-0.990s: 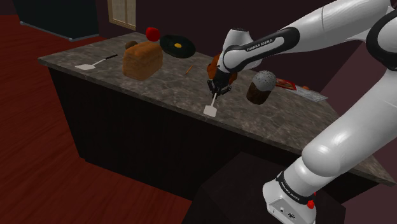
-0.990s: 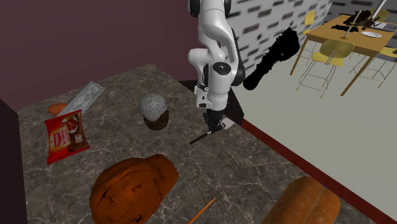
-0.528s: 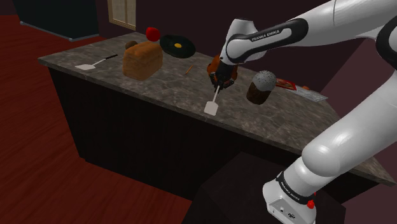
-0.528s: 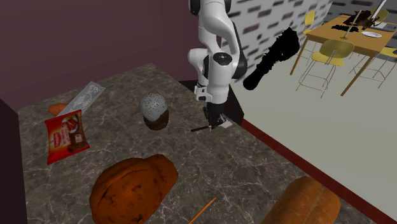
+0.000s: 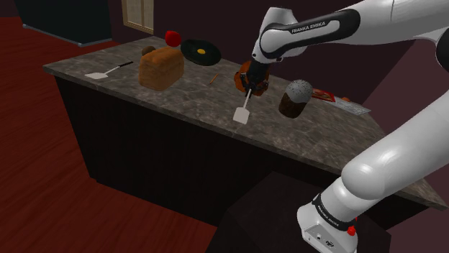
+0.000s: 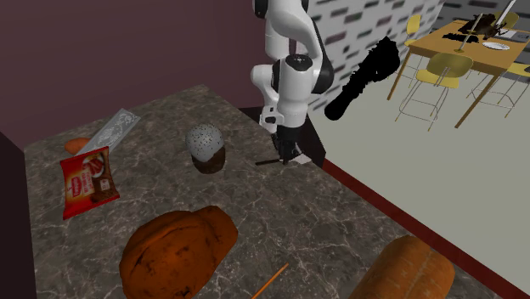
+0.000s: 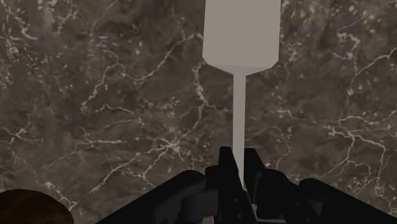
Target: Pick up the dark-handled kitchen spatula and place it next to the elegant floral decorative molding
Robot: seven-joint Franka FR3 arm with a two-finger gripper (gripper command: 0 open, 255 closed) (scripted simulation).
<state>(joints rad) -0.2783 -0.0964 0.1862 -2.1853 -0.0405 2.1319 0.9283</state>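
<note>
1. The claw (image 7: 239,164) is pinched narrow on the spatula (image 7: 242,32), clasping its thin shaft at the fingertips. So slim a hold could let the tool swivel or slip out in a quick swing.
2. The spatula hangs from the claw over the bench (image 7: 95,95), apparently just clear of the stone. It has a pale squarish blade, a thin light shaft and a dark handle end that juts past the claw in the second exterior view. If carried low, the blade could catch the bench.
3. A speckled muffin (image 5: 296,98) and a rust-brown lumpy piece (image 6: 174,246) stand near, and a sweeping blade could knock either.
4. I cannot tell which thing is the moulding. It may be the flat grey-white patterned piece by the red packet, and a wrong guess would mean a wrong drop.
5. A second spatula (image 5: 106,71) lies at the bench's far end.
</note>
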